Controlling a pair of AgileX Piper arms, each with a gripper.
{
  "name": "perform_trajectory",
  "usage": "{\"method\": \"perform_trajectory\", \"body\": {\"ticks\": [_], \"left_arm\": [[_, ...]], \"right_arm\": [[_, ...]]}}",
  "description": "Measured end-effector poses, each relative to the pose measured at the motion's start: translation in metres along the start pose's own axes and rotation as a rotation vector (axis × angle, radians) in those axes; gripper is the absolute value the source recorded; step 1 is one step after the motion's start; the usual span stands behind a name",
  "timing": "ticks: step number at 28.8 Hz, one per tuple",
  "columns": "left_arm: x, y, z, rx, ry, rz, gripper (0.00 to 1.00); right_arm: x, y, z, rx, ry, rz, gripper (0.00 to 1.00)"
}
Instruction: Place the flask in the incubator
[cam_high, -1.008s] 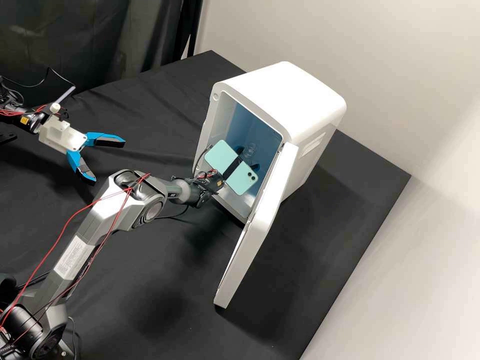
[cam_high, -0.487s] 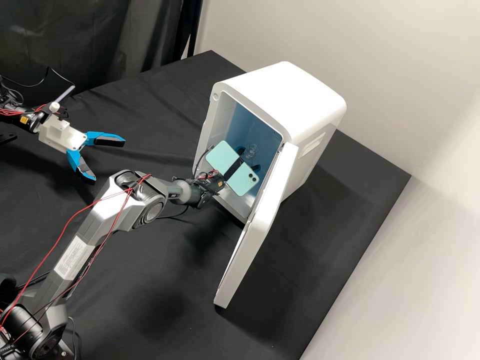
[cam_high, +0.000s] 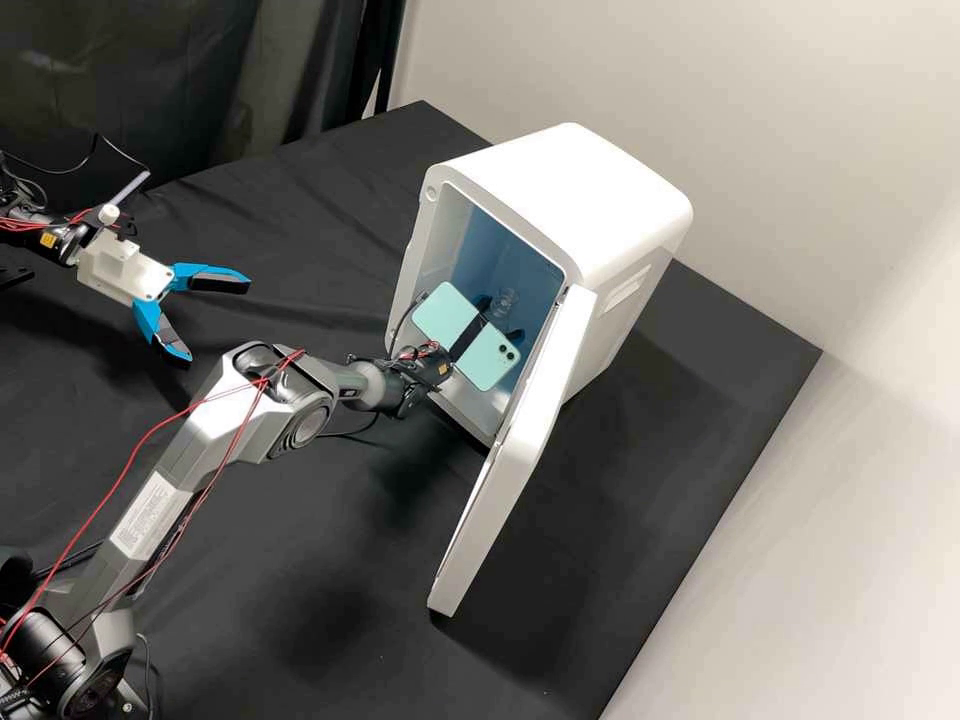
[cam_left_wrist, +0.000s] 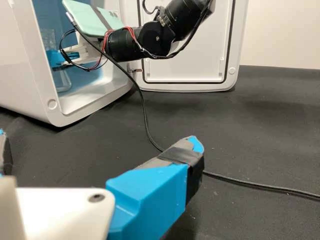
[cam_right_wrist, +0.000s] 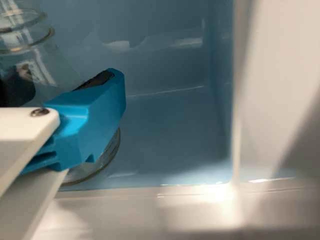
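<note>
The white incubator stands on the black bench with its door swung wide open. My right arm goes into its blue chamber, and a mint-green phone fixed to the wrist covers the gripper from above. Inside, the clear glass flask is held with its base just above the chamber floor. One blue finger of my right gripper lies against its wall, shut on it. The flask also shows through the doorway in the left wrist view. My left gripper hovers open over the bench, far left of the incubator, holding nothing.
A thin black cable trails across the bench from the right arm's wrist. The open door stands to the right of the right arm. Dark curtains hang behind the bench, and its right edge drops off near a white wall.
The right arm has eased slightly deeper into the chamber, its elbow shifting a little. The left arm has stayed put.
</note>
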Motion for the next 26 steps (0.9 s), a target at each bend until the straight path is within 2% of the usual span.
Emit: {"method": "perform_trajectory", "body": {"ticks": [3,14,18,26], "left_arm": [[0.0000,0.0000,0.0000,0.000,0.000,0.000,1.00],[0.0000,0.0000,0.0000,0.000,0.000,0.000,1.00],[0.0000,0.0000,0.0000,0.000,0.000,0.000,1.00],[0.0000,0.0000,0.0000,0.000,0.000,0.000,1.00]], "right_arm": [[0.0008,0.0016,0.0030,-0.018,-0.005,0.004,0.00],[0.0010,0.0068,0.0061,-0.017,-0.007,0.016,0.00],[0.0012,0.0076,0.0068,-0.031,-0.008,0.017,0.00],[0.0014,0.0077,0.0075,-0.035,-0.009,0.018,0.00]]}}
